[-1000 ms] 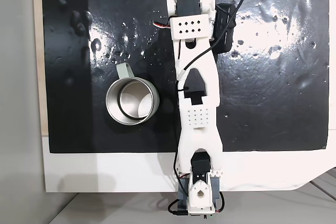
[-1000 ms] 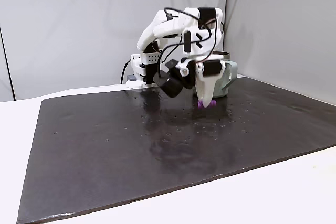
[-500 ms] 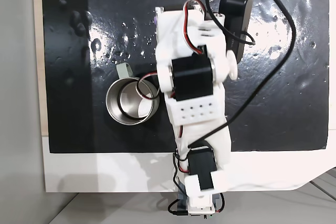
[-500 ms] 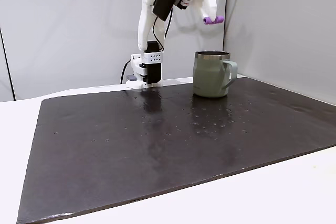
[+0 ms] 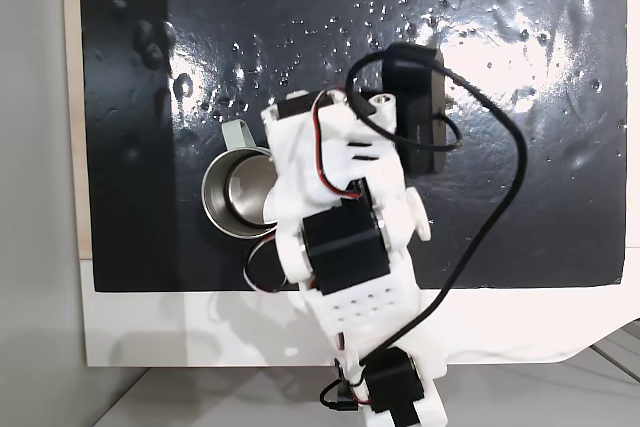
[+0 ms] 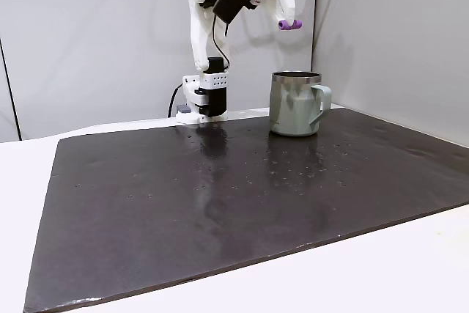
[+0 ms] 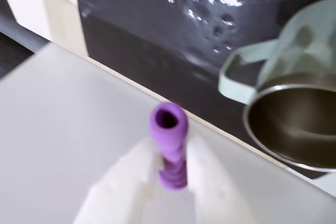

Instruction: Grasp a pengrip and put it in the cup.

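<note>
**Drop could miss the cup**

The gripper [image 6: 287, 24] pinches the pengrip [image 6: 289, 25] high above the cup [image 6: 294, 103]. The tube juts far past the fingertips; released off-centre, it may strike the rim and bounce onto the table [image 6: 220, 203].

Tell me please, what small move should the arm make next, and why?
Probably carry the pengrip sideways until it is right over the cup, then lower. The gripper is shut on it high above the mat, and in the wrist view the cup's mouth lies off to the right, so a drop now would likely miss.
</note>
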Robot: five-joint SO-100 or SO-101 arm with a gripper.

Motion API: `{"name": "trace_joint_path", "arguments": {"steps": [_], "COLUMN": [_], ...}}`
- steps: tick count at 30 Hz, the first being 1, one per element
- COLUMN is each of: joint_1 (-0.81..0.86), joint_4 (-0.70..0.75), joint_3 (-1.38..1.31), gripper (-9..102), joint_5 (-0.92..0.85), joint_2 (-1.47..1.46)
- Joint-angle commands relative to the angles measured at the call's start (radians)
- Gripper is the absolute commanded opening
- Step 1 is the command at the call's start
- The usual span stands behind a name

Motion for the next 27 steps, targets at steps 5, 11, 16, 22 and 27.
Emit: {"name": "trace_joint_path", "arguments": {"steps": [5, 11, 16, 22, 27], "joint_1": [-0.133, -0.229, -0.298, -0.333, -0.337], "joint_4": [0.011, 0.011, 0.011, 0.009, 0.009], "joint_3": [0.167, 0.279, 0.311, 0.318, 0.339], "gripper": [0, 0, 0, 0, 29], "joint_5": [-0.046, -0.054, -0.061, -0.072, -0.075], "joint_2": [0.141, 0.175, 0.169, 0.167, 0.181]}}
